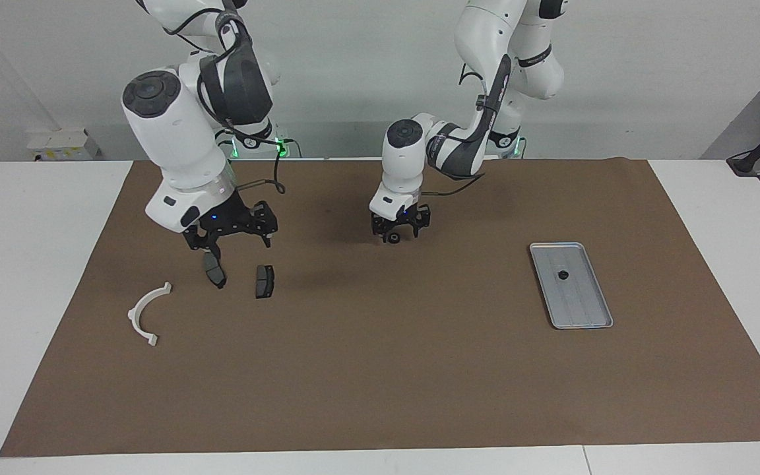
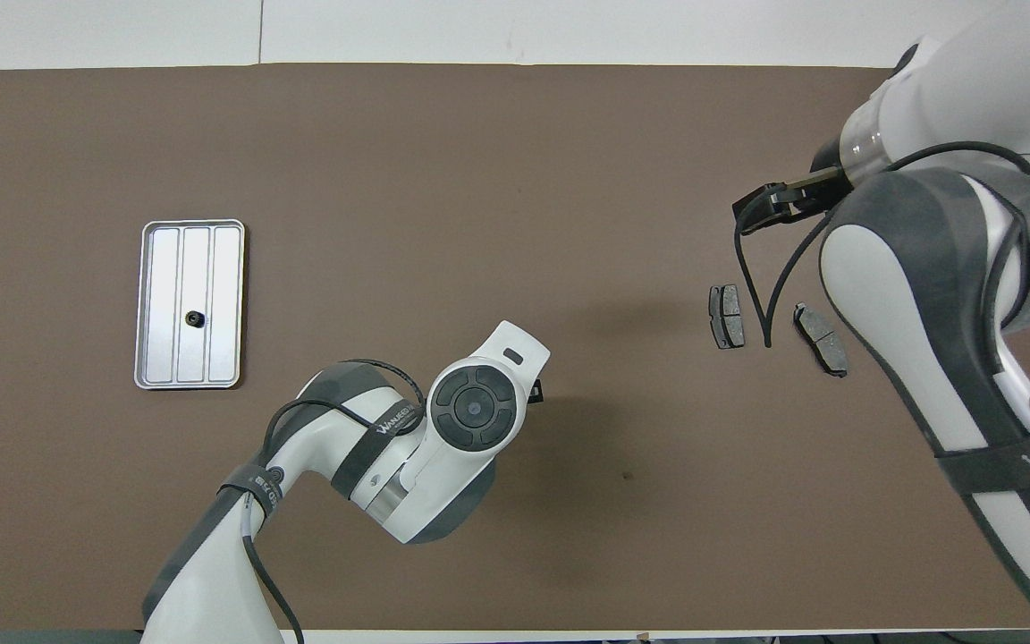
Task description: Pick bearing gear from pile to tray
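Note:
The bearing gear (image 1: 393, 238), a small black ring, lies on the brown mat (image 1: 380, 369) near the robots' edge. My left gripper (image 1: 398, 232) is low over it, open, one finger on each side; in the overhead view the left wrist (image 2: 475, 410) hides the gear. My right gripper (image 1: 229, 243) hangs open above the pile's two dark brake pads (image 1: 214, 272) (image 1: 264, 282) and holds nothing. The white arc (image 1: 146, 313) lies beside them. The silver tray (image 1: 581, 310) sits toward the left arm's end, with one tiny black piece (image 1: 561, 274) in it.
In the overhead view the tray (image 2: 157, 304) shows its black piece (image 2: 194, 317), and both brake pads (image 2: 727, 316) (image 2: 822, 338) lie beside the right arm, which hides the arc. The right gripper (image 2: 774, 199) shows past the pads.

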You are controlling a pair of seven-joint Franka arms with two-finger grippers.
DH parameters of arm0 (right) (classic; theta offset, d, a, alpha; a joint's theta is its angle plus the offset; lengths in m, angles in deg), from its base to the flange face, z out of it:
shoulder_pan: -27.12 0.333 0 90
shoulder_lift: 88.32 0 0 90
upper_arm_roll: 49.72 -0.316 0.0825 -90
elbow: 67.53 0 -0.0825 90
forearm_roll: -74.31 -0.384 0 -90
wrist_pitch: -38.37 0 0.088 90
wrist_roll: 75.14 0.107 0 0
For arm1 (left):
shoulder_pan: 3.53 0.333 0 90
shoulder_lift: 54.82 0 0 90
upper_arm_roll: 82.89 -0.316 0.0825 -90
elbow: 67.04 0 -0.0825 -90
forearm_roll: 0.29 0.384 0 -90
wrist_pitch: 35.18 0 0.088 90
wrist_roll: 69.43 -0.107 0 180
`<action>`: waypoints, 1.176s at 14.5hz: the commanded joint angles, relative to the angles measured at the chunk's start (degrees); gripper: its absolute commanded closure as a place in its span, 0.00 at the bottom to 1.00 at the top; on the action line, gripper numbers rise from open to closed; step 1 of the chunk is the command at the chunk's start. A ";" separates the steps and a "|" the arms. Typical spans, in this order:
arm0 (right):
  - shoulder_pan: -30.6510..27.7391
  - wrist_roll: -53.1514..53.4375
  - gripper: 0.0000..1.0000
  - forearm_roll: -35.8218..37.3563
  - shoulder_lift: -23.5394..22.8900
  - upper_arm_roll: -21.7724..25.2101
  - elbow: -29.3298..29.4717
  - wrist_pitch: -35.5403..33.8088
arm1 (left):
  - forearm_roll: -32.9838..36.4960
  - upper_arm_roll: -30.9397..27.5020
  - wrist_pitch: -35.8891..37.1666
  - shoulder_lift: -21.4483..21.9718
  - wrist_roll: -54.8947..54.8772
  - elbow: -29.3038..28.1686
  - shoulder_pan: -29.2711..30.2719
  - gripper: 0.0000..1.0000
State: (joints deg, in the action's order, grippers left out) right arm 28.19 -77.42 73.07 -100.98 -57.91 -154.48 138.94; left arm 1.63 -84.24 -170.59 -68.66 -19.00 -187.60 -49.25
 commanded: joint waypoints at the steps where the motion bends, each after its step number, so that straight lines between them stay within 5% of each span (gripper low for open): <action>1: 0.51 -1.85 0.00 -0.96 5.08 2.64 -2.95 -2.47 | 0.01 -1.02 -2.04 1.27 1.43 -2.40 -1.48 0.14; 13: 0.86 -1.67 0.00 5.20 12.92 6.17 -5.78 -12.40 | 0.01 -1.11 -4.68 0.83 1.87 -3.02 -1.92 0.27; 15: 0.51 -1.67 0.00 5.11 13.01 6.08 -5.69 -14.69 | 0.01 -1.02 -5.38 0.57 2.22 -3.02 -1.92 0.36; 17: 0.25 -1.59 0.00 5.02 13.10 5.90 -5.78 -14.96 | 0.01 -1.11 -5.47 0.48 2.57 -3.02 -1.92 0.57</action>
State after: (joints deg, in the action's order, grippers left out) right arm 28.80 -77.93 77.69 -88.92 -51.98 -159.09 124.53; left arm 1.63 -84.27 -174.56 -68.65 -17.78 -189.36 -49.82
